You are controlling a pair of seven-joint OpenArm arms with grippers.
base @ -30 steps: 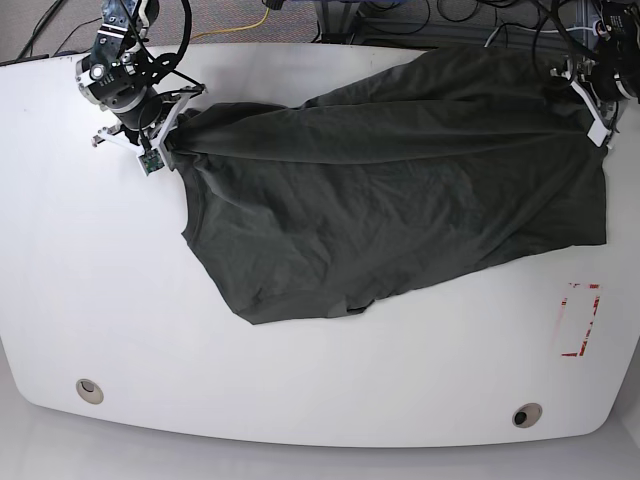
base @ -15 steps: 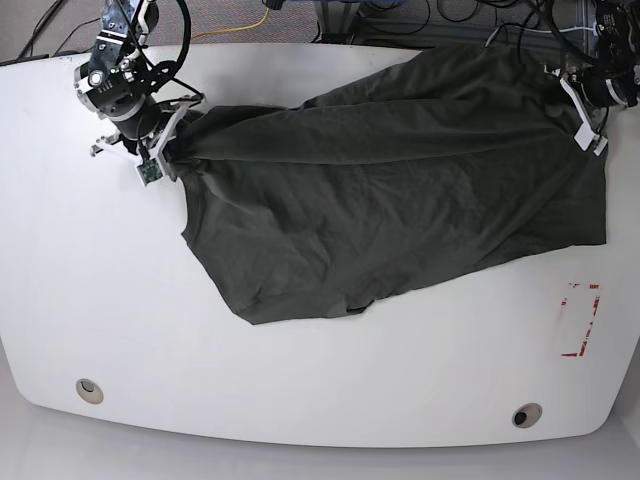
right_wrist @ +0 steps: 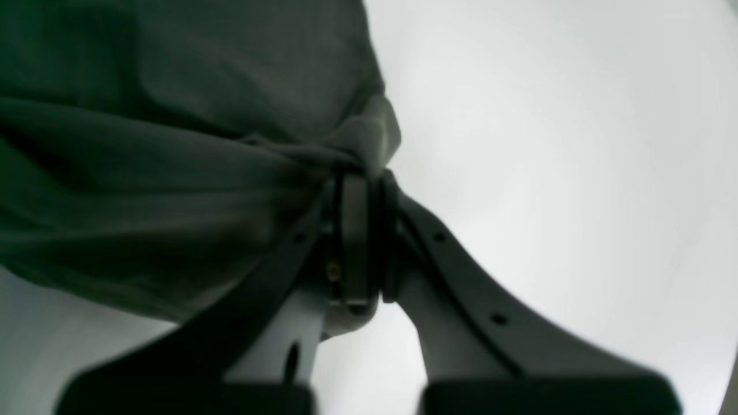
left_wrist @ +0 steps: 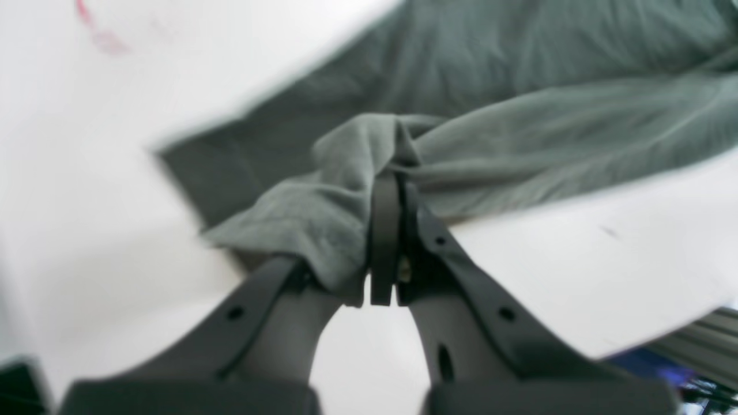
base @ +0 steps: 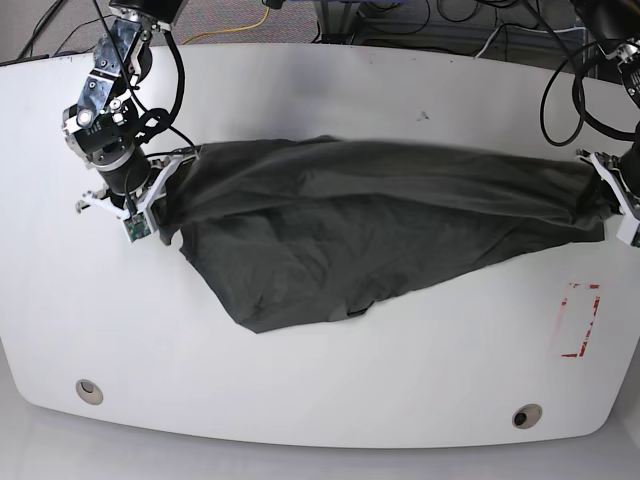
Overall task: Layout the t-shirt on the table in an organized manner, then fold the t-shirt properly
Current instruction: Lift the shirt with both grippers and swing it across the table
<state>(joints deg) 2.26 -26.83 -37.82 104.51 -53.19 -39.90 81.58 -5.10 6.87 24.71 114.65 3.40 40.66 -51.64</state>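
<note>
The dark charcoal t-shirt (base: 380,230) lies stretched across the white table (base: 300,400), bunched at both ends and wrinkled, with a lobe hanging toward the front left. My right gripper (base: 165,205) is shut on the shirt's left end; in the right wrist view its jaws (right_wrist: 360,178) pinch gathered cloth (right_wrist: 144,173). My left gripper (base: 600,205) is shut on the shirt's right end; in the left wrist view the gripper (left_wrist: 385,184) clamps a fold of the t-shirt (left_wrist: 519,144) well above the table (left_wrist: 86,173).
A red tape rectangle (base: 580,320) is at the front right, just below the shirt's right end. Two round grommet holes (base: 89,390) (base: 526,414) sit near the front edge. Cables lie behind the table's back edge (base: 400,20).
Both grippers have moved toward the table's front, dragging the shirt's held edge from the back edge to mid-table. The cloth now forms a narrower, lower band.
</note>
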